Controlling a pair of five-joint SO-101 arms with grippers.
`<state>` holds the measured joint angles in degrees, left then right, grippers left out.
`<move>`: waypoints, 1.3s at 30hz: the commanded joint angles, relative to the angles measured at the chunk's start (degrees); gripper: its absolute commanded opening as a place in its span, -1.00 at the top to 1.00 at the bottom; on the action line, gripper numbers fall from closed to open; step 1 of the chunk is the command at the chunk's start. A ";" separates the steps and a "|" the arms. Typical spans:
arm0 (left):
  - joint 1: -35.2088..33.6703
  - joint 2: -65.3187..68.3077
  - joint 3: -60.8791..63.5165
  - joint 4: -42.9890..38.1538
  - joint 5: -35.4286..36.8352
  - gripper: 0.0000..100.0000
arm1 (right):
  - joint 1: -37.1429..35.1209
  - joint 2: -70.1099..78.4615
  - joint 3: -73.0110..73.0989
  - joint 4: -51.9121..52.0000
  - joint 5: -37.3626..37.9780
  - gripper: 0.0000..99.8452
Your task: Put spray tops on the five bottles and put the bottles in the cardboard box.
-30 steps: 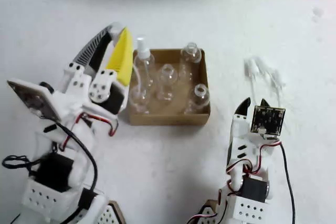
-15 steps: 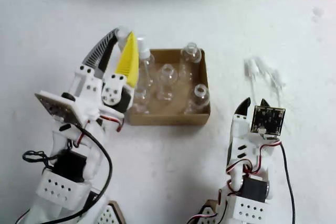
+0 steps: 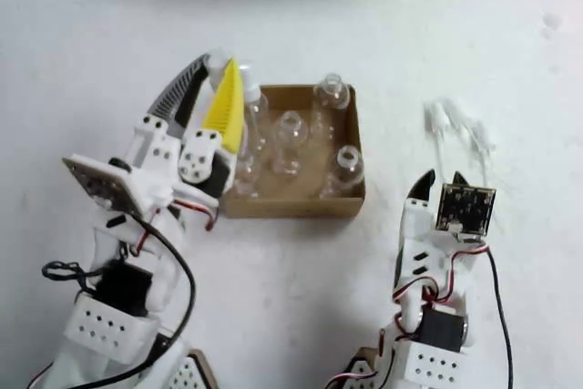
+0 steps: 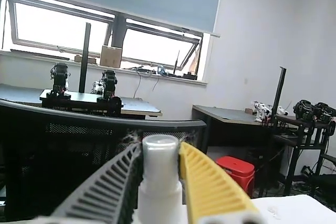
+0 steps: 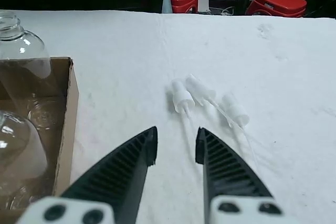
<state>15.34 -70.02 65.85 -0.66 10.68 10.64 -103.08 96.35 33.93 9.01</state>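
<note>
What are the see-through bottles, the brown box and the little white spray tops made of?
The clear round bottles look like glossy plastic, maybe glass: see-through with bright glints. The brown open box looks like matte cardboard, with raw cut edges. The small white spray tops look like smooth plastic.

White printed shells [image 3: 96, 334], black servos [image 3: 444, 325], red and black cables [image 3: 56, 271]; left gripper [image 3: 221, 63] has one grey and one yellow finger, right gripper [image 5: 176, 142] black ribbed ones.

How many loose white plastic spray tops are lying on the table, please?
3 loose white spray tops, clustered on the white table ahead of the right gripper: one nearest the brown cardboard box, one beside it, one farthest out. None looks hidden.
</note>
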 commanded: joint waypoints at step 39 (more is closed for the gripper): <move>-0.48 -0.31 2.55 -5.63 -2.55 0.96 | -0.22 0.13 0.53 0.13 0.00 0.79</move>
<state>15.34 -70.02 68.57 -4.62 9.98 10.64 -103.08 96.35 33.93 9.01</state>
